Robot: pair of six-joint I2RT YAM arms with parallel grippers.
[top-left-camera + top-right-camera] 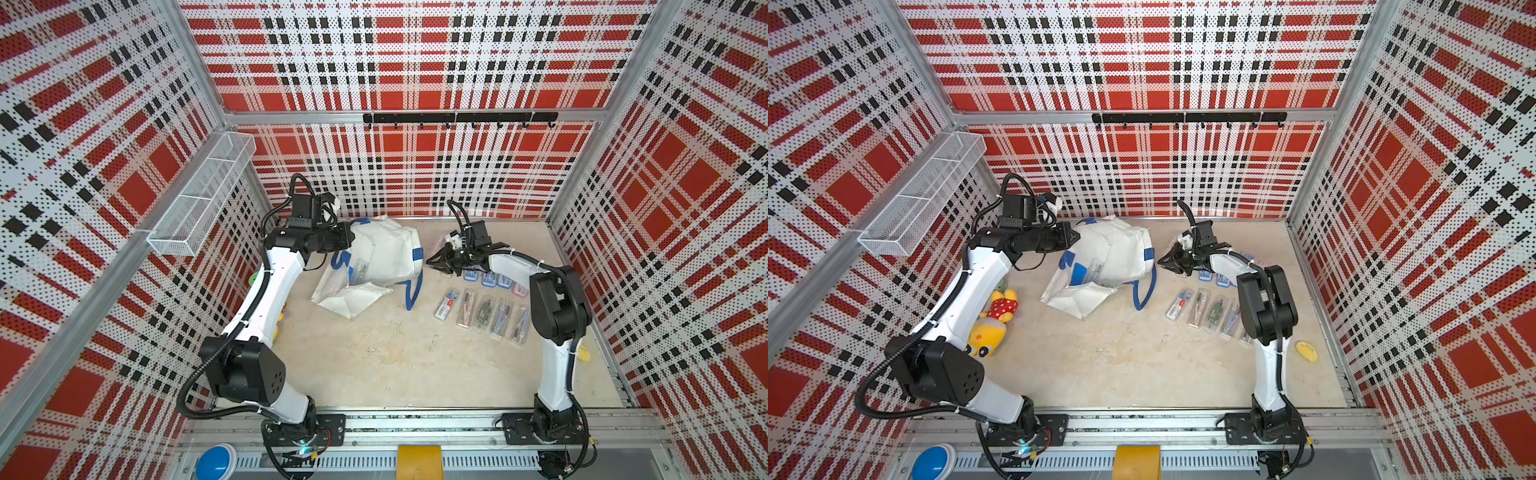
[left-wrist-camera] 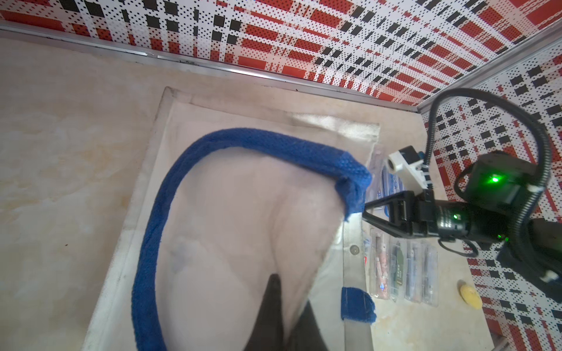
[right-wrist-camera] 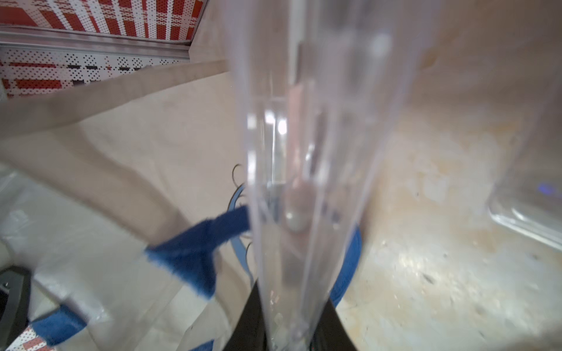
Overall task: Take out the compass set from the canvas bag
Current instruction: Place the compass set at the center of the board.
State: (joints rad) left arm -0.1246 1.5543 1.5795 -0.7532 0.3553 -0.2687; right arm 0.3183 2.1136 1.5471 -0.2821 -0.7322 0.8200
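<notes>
Right wrist view: the right gripper (image 3: 292,319), clamped on a clear-cased compass set (image 3: 304,182) whose long axis runs straight out from its jaws, hangs just beside the canvas bag (image 1: 382,253), near the laid-out cases (image 1: 484,311), while the left gripper (image 1: 348,241) pinches the bag's fabric.

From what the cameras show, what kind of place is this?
Probably a robot test cell: perforated plaid walls on aluminium framing enclose a table, with left arm and right arm bolted to a front rail.
</notes>
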